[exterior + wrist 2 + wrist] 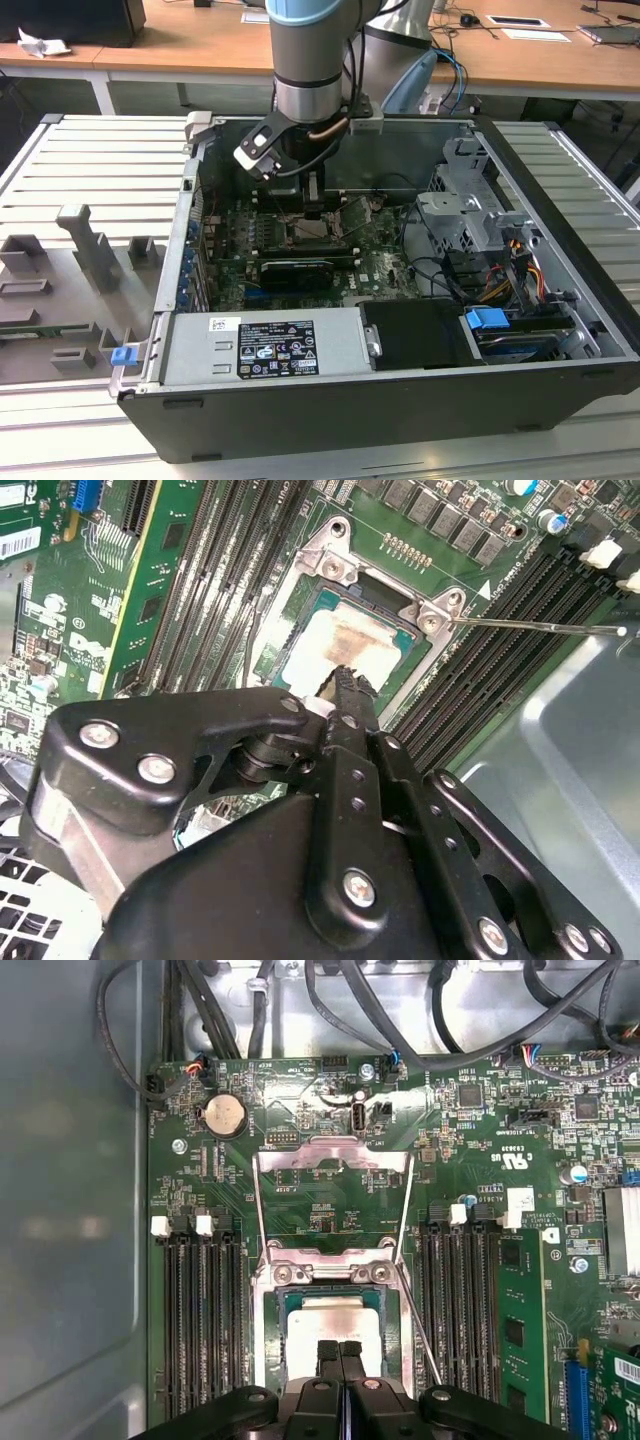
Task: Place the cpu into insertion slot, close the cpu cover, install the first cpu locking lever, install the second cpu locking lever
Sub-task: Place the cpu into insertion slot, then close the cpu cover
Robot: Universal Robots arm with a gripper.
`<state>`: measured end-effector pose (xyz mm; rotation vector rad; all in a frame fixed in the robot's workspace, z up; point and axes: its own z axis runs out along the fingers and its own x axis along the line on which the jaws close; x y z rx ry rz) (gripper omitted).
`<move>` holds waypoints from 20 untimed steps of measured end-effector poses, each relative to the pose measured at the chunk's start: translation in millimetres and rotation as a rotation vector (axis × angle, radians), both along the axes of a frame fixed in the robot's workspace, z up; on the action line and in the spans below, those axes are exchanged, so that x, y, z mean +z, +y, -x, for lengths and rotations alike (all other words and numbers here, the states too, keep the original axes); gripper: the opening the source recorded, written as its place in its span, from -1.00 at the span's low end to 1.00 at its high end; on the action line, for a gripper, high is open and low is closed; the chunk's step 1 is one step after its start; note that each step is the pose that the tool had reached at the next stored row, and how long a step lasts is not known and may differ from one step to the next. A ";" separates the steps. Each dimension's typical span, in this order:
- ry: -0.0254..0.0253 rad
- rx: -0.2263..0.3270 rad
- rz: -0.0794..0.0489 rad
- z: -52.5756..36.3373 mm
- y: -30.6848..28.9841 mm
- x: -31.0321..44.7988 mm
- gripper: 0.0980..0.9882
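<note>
Jaws together, gripping nothing: the gripper (pixel 340 1348) comes down with its closed tip at the cpu (pixel 325 1322), touching its top or just above it, I cannot tell which. In the second wrist view the tip (pixel 347 675) sits at the edge of the pale lid, which has a brownish smear on it.

The cpu lies flat inside the slot (pixel 268 1350), square to the rim, and looks seated. I judge it light, stiff and thin, with a smooth metal top that would slip under a pinch from above. The place to take it is by two opposite edges, and it wants only a gentle press, since the contacts beneath are likely fragile.

Beyond it the cover (pixel 290 1158) stands open on its hinge, clear of the slot. It is a thin, rigid frame, best pushed at its free end. One lever (pixel 540 627) juts out unlatched beside the slot — a springy wire, by the look of it.

Memory slots (pixel 200 1310) flank the slot on the board (pixel 300 1090). The open case (pixel 300 420) holds the board, a power supply (pixel 270 345) and a drive cage (pixel 470 215).
</note>
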<state>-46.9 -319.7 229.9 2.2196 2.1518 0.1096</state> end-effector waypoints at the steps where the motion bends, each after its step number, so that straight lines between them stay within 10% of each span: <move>1: 0.0000 0.000 0.000 0.0 0.0 0.2 -0.98; 10: 0.0113 0.000 -0.001 -11.9 -0.1 2.4 -0.98; 20: 0.0115 0.000 -0.001 -12.8 0.0 10.7 -0.98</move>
